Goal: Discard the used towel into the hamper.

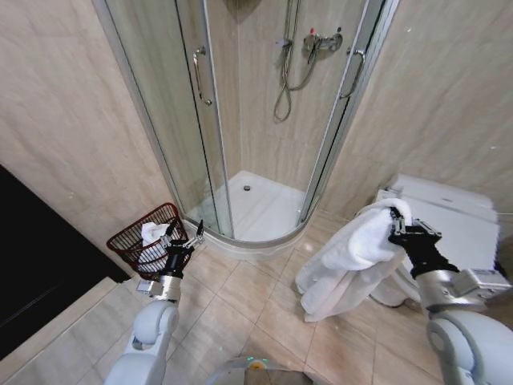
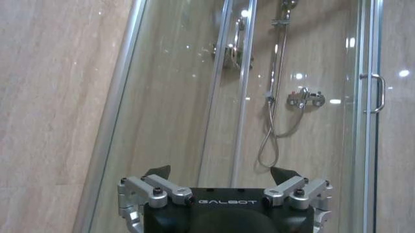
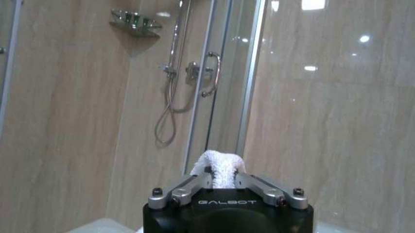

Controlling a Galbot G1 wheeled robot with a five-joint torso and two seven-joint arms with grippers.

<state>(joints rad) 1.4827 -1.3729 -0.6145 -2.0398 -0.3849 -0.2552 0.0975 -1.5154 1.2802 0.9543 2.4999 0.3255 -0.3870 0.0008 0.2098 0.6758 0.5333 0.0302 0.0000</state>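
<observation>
A large white towel [image 1: 346, 257] hangs from my right gripper [image 1: 395, 216], which is shut on its top fold, above the floor at the right. In the right wrist view that fold of the towel [image 3: 218, 170] bulges up between the closed fingers. The hamper [image 1: 136, 245], a dark reddish wire basket, stands on the floor at the left against the wall, with a small white cloth [image 1: 152, 233] inside it. My left gripper [image 1: 192, 234] is open just right of the hamper's rim and holds nothing; its fingertips [image 2: 157, 171] stand spread in the left wrist view.
A curved glass shower cabin [image 1: 240, 120] with a raised white tray [image 1: 264, 210] fills the corner ahead. A white toilet [image 1: 457, 216] stands at the right behind the towel. A dark panel [image 1: 32, 273] lines the left. Beige floor tiles [image 1: 248, 313] lie between hamper and towel.
</observation>
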